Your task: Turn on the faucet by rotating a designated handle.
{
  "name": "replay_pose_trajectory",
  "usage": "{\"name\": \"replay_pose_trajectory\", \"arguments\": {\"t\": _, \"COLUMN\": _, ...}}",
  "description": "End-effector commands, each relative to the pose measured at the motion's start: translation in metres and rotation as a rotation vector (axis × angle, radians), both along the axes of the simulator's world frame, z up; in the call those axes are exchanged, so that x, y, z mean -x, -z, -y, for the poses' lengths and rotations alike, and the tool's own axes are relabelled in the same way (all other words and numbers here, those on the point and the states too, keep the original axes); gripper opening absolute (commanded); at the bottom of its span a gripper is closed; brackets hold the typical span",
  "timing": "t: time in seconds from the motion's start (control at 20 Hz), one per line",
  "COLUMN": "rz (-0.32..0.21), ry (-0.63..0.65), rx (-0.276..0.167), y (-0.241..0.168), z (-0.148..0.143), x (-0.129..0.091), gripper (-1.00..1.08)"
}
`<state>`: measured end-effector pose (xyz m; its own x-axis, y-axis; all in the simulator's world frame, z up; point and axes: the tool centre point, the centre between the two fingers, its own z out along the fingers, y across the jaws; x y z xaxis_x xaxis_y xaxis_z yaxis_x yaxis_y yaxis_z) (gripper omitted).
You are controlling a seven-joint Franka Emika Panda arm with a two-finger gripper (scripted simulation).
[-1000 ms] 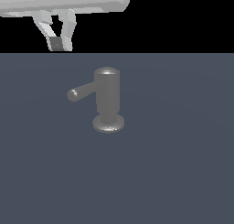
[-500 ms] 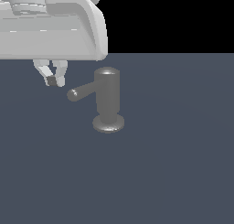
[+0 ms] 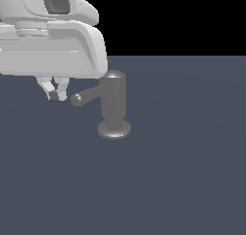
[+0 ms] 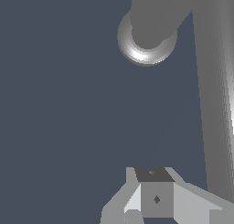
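The faucet (image 3: pixel 114 102) is a dull-grey upright cylinder with a domed top on a round flared base. Its handle (image 3: pixel 89 96), a slim rod with a rounded end, sticks out toward the exterior view's left. My gripper (image 3: pixel 57 95) hangs just off that rounded end, at about the rod's height, and does not touch it. Its fingers are together with nothing between them. The wrist view looks down on the faucet (image 4: pixel 148 31), with the handle (image 4: pixel 214 104) running alongside my shut gripper (image 4: pixel 154 193).
A flat dark blue-grey surface (image 3: pixel 173 181) carries the faucet. The bulky white arm housing (image 3: pixel 53 47) hangs over the gripper in the upper part of the exterior view's left.
The arm has come down and nearer. The gripper dropped from well above the surface to the handle's height beside its end. The faucet and handle have not moved.
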<state>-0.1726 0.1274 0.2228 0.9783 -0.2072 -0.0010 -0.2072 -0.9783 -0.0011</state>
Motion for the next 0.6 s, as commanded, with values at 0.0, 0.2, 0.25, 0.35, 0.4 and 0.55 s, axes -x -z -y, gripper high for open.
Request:
{"name": "replay_pose_trajectory", "arguments": {"t": 0.0, "rz": 0.001, "ry": 0.001, "rx": 0.001, "y": 0.001, "z": 0.000, "x": -0.001, "gripper": -1.00}}
{"name": "replay_pose_trajectory", "arguments": {"t": 0.2, "rz": 0.001, "ry": 0.001, "rx": 0.001, "y": 0.001, "z": 0.000, "x": -0.001, "gripper": -1.00}}
{"name": "replay_pose_trajectory", "arguments": {"t": 0.25, "rz": 0.001, "ry": 0.001, "rx": 0.001, "y": 0.001, "z": 0.004, "x": -0.001, "gripper": -1.00}}
{"name": "replay_pose_trajectory", "arguments": {"t": 0.35, "rz": 0.001, "ry": 0.001, "rx": 0.001, "y": 0.001, "z": 0.014, "x": 0.000, "gripper": -1.00}}
{"name": "replay_pose_trajectory", "arguments": {"t": 0.4, "rz": 0.001, "ry": 0.001, "rx": 0.001, "y": 0.001, "z": 0.019, "x": 0.000, "gripper": -1.00}}
{"name": "replay_pose_trajectory", "arguments": {"t": 0.55, "rz": 0.001, "ry": 0.001, "rx": 0.001, "y": 0.001, "z": 0.034, "x": 0.001, "gripper": -1.00}}
